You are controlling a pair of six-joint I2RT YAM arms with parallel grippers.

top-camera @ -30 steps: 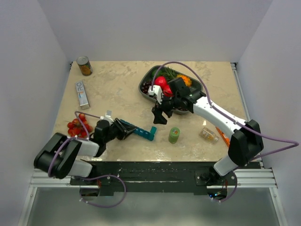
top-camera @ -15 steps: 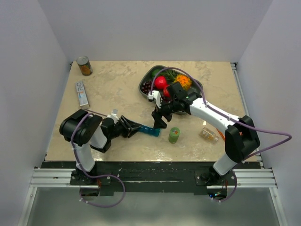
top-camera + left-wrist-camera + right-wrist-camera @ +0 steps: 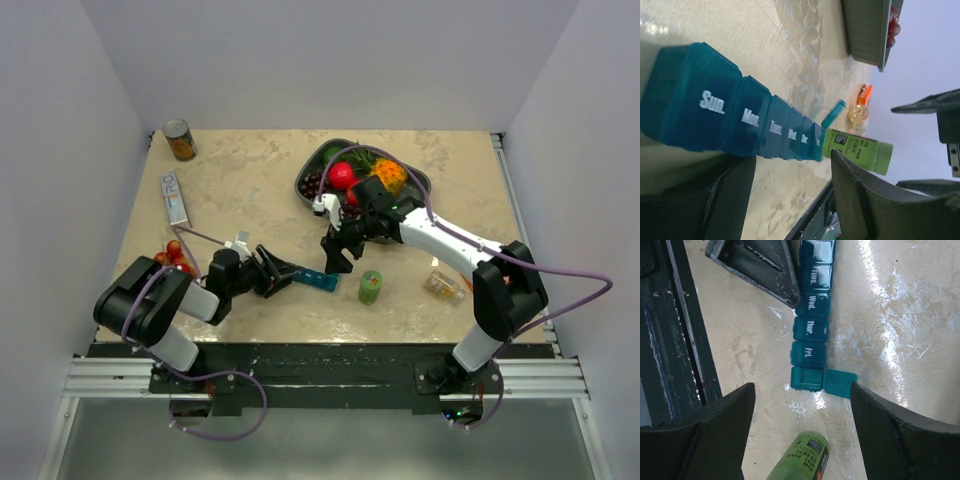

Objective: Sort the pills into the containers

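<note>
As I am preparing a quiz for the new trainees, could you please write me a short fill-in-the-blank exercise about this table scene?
1. The pill box has one lid open, on the compartment just past the one marked ____.
2. The end of the pill box nearest the left pincer is marked ____.
3. The bottle standing near the open lid is ____ in colour.
4. The can stands at the table's far ____ corner.

Missing words: Fri; Sun; green; left.

I read white day names on the lids of the teal pill strip (image 3: 715, 110): Sun., Mon., Tues., Wed., Thur., Fri. The label on the green bottle (image 3: 800, 460) has tiny print I can't read. The long box (image 3: 176, 197) shows "RO".
</note>
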